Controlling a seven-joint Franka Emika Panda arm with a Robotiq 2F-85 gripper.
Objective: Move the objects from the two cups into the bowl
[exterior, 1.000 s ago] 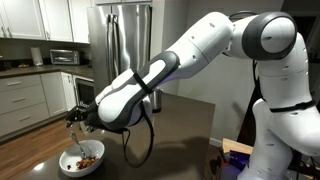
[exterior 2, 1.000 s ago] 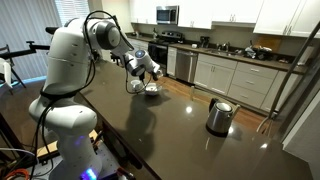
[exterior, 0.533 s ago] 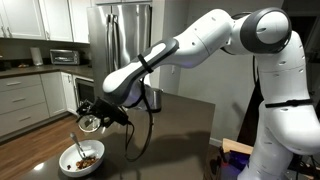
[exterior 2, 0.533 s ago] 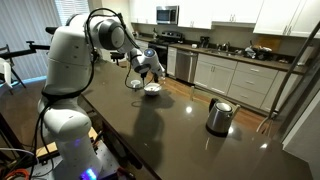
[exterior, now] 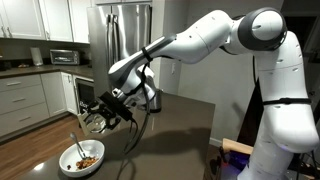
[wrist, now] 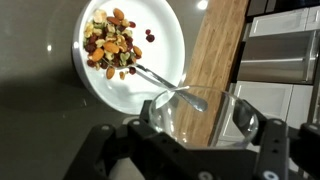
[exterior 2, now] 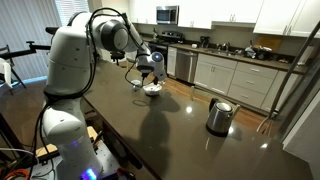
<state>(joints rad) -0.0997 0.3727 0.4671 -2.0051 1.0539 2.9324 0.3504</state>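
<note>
The jaws are closed on the sides of the glass cup [wrist: 200, 112], holding it in the air just above the bowl [wrist: 168, 28]. The cup looks empty. The little brown and orange bits [wrist: 112, 42] lie in the bowl, beside a spoon [wrist: 165, 85]. The bowl sits near the edge of the dark worktop [wrist: 30, 95].

Glass is slippery, so the cup could slide out and fall on the bowl. It could also bump the spoon handle, which sticks up.

A steel kettle [exterior 2: 219, 116] stands well apart and is not in the way. I cannot see the other cup.
</note>
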